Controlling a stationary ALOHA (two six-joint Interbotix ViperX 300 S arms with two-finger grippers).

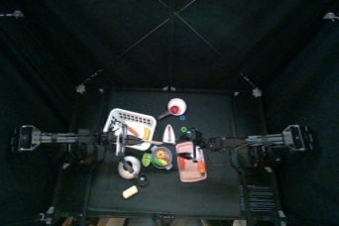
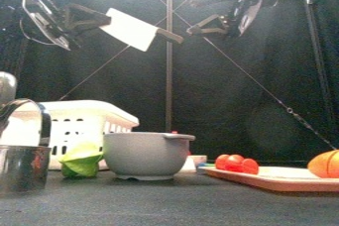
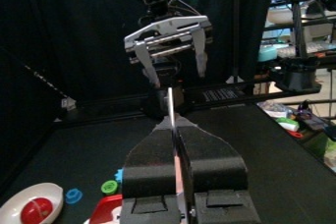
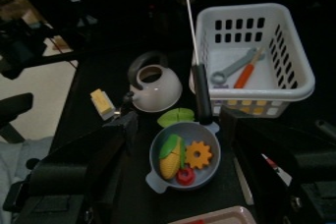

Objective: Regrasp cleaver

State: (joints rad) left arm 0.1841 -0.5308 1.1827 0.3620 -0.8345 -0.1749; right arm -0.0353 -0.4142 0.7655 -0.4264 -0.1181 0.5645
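Plainly, in the front view: left claw (image 2: 90, 17) clamped tight on the pale blade of the cleaver (image 2: 130, 28), high in the air over the left half of the table (image 2: 172, 208). Dark handle (image 2: 167, 36) poking toward the middle, bare. Right claw (image 2: 212, 22) spread wide, just beside that handle, holding nothing.

From the left wrist: blade edge-on between the clamped jaws, the open claw facing it straight ahead. Line the gap up with the handle, not the blade.

From the right wrist: handle hanging close in front, basket (image 4: 256, 46) and bowl (image 4: 184, 157) far below. Close fully on the handle before loosening the left grip; otherwise likely a drop onto the bowl.

From the top: both arms meeting over the table's middle.
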